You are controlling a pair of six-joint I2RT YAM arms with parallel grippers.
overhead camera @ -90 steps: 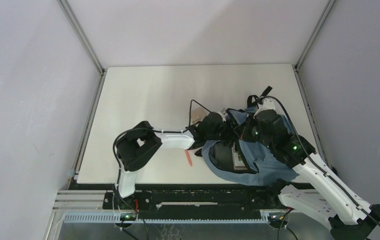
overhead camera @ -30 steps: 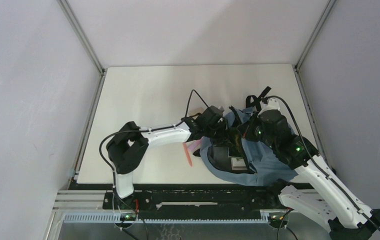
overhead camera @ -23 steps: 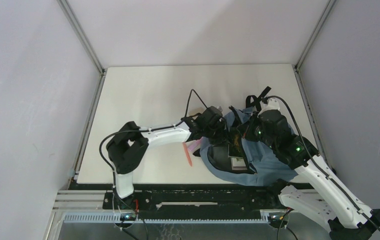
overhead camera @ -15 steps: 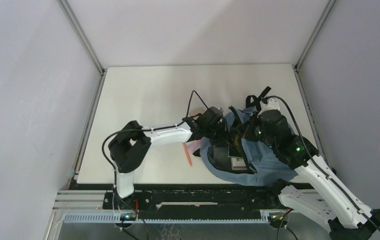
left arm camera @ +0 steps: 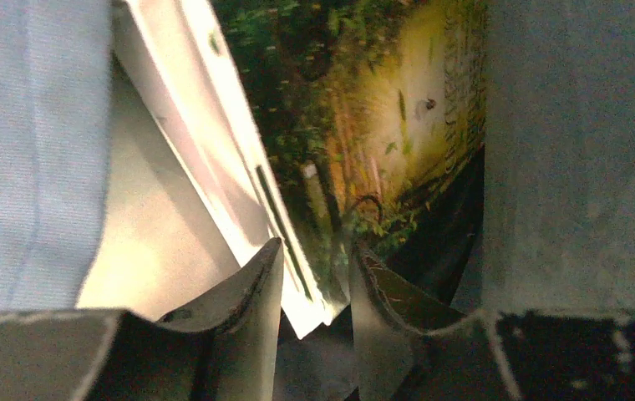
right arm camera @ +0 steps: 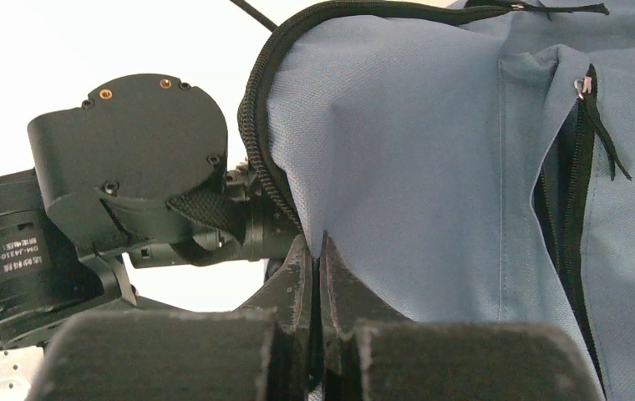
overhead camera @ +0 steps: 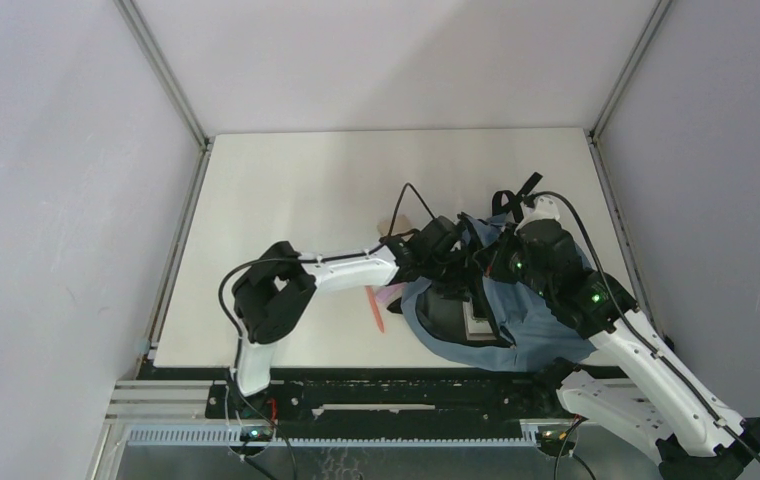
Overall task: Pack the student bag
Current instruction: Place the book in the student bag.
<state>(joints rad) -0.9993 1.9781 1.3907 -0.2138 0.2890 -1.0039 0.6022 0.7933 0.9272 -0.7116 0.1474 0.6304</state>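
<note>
Top external: the student bag (overhead camera: 528,335) lies on the right, near part of the table (overhead camera: 286,190). Its long axis runs far to near, with the black straps and loop at the far end and the open mouth facing left. Your left arm (overhead camera: 346,268) reaches in from the left, and its end is hidden inside that mouth. Your right arm (overhead camera: 646,370) leans over the bag from the near right. A book (overhead camera: 477,318) shows in the dark opening. A pink item (overhead camera: 378,305) lies on the table just left of the bag. You cannot read either grip from this view.

Left wrist: this view shows the inside of the bag. The left gripper (left arm camera: 314,271) is open at the lower corner of the book, which has a green and yellow cover. Blue bag fabric stands to the left, and the dark lining is to the right.

Right wrist: this view shows the bag's outer face. The right gripper (right arm camera: 321,251) is clenched on the bag's zip rim (right arm camera: 268,180), and blue fabric rises above and to the right of the fingers. The left arm's wrist housing (right arm camera: 122,159) sits just left of that rim.
</note>
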